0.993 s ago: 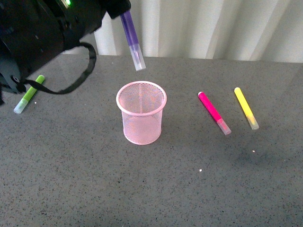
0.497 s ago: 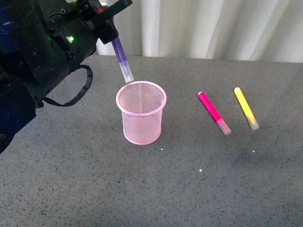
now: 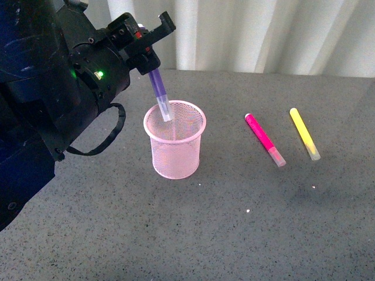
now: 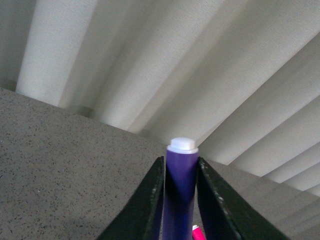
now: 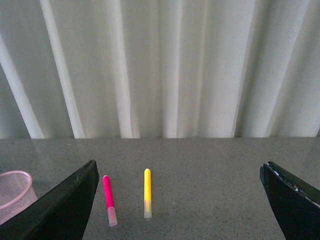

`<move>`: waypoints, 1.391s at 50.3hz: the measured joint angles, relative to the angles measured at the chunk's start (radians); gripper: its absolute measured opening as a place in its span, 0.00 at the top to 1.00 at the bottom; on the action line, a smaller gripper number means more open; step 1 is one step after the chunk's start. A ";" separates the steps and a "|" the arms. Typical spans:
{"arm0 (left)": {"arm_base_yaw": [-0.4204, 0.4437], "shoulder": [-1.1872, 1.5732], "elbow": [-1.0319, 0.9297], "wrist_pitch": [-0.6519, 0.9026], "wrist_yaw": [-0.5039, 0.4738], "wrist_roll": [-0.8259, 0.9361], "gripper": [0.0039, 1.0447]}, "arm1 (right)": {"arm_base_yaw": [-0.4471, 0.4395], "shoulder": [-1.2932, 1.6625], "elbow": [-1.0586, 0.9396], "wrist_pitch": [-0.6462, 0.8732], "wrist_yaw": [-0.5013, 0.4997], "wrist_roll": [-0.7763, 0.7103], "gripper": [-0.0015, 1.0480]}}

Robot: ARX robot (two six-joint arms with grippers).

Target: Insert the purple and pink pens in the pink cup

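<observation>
A: Why does the left gripper (image 3: 151, 58) carry the purple pen (image 3: 159, 93) so steeply, up in the upper left of the front view?

B: So the pen can drop in lengthwise; the jaws are clamped on its upper barrel, leaving the pale cap end free to lead; that cap is already past the rim of the pink cup (image 3: 176, 158), near the back of its mouth.

A: And the cup itself?

B: Upright on the grey table (image 3: 117, 234), left of frame centre, mouth open to the pen; nothing else shows inside it, though the mesh blurs the bottom.

A: Is the grip square?

B: The left wrist view shows both fingers flat against the purple barrel, the white end poking out above them; it looks secure; I'd judge a release here would let the pen slide down and lean on the wall.

A: The pink pen (image 3: 265, 140)?

B: Lying flat right of centre, well apart from the cup, just beside a yellow marker (image 3: 304, 133); not yet touched.

A: So the right gripper (image 5: 179, 167)?

B: Jaws wide apart, holding nothing; it faces both markers, probably waiting for the pink one.
</observation>
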 joint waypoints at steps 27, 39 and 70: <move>0.040 -0.180 -0.097 -0.236 0.141 0.041 0.06 | 0.000 0.000 0.000 0.000 0.000 0.000 0.07; 0.204 -0.637 -0.247 -0.670 0.510 0.153 0.06 | 0.000 0.000 0.000 0.000 0.000 0.000 0.07; 0.480 -1.286 -0.628 -0.666 0.246 0.505 0.51 | 0.000 0.000 0.000 0.000 0.000 0.000 0.07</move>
